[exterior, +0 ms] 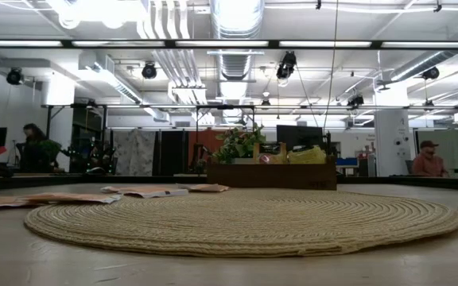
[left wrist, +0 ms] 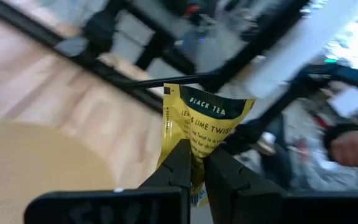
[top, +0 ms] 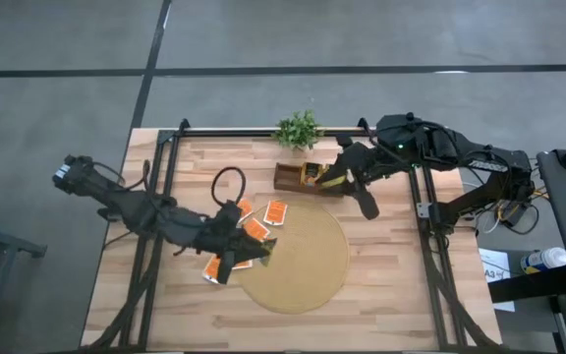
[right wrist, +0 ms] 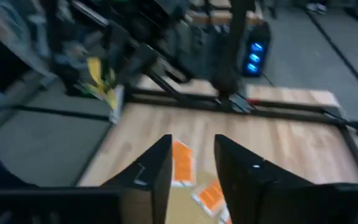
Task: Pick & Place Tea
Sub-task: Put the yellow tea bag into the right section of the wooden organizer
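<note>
The counter point(top: 391, 285) is a pale wooden top with a big round woven mat point(top: 303, 261) on it, and beyond the mat's far edge stands a small dark wooden box point(top: 298, 178) with yellow packets already in it, a little green plant point(top: 298, 129) just behind. Orange-red tea packets point(top: 263, 218) lie loose on the wood at the mat's left edge.

The left gripper point(left wrist: 193, 163) is clamped on a yellow tea packet point(left wrist: 201, 134), pinching it low so that most of the packet stands up free above the fingers point(left wrist: 178, 165). From above, that gripper point(top: 249, 249) sits over the mat's left rim, well apart from the box. The right gripper point(right wrist: 191, 163) hangs near the box with its fingers parted and nothing between them.

To my eye the handover to the right gripper is the step now. The packet is thin and floppy, so I would keep the pinch firm, travel level, bring the packet to the right gripper, and let go only once the right gripper has closed on the packet. The right arm is coming to take the packet; the left should meet it.
</note>
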Robot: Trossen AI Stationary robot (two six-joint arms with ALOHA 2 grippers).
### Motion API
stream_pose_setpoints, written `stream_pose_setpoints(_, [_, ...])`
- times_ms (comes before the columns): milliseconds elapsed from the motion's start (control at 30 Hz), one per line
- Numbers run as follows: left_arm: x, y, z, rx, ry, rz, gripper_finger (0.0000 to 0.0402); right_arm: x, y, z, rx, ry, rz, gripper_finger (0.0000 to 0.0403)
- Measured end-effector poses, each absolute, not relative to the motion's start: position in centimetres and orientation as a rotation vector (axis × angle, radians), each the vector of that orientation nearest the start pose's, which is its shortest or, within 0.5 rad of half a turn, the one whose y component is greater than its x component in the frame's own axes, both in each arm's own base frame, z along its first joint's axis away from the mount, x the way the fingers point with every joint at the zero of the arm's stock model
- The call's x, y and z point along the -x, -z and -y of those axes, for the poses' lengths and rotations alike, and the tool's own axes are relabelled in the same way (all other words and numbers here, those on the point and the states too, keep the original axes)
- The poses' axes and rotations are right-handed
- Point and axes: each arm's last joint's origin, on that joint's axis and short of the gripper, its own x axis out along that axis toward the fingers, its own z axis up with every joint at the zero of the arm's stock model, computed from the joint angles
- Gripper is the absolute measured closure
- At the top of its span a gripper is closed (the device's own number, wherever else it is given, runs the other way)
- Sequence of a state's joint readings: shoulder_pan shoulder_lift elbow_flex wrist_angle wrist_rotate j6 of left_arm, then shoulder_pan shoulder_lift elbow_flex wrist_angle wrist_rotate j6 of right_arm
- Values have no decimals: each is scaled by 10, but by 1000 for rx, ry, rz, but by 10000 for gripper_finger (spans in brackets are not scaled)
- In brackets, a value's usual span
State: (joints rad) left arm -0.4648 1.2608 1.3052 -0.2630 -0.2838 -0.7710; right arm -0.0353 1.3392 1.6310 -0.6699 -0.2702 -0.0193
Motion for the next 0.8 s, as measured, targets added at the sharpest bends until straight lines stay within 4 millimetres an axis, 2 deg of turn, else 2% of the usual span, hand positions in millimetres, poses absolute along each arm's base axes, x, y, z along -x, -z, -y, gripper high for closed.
stream_pose_setpoints(167, [-258,-411,106,682,205,-230,377,-268,-461,-1,-94,-344,-298,247])
stream_pose_setpoints(300, [-266,-410,94,672,216,-224,377,-272,-458,-3,-119,-382,-308,228])
stream_pose_setpoints(500, [-278,-407,74,677,213,-225,377,-285,-448,-2,-133,-380,-350,223])
stream_pose_setpoints(800, [-292,-398,61,685,226,-259,376,-304,-432,-2,-143,-416,-402,234])
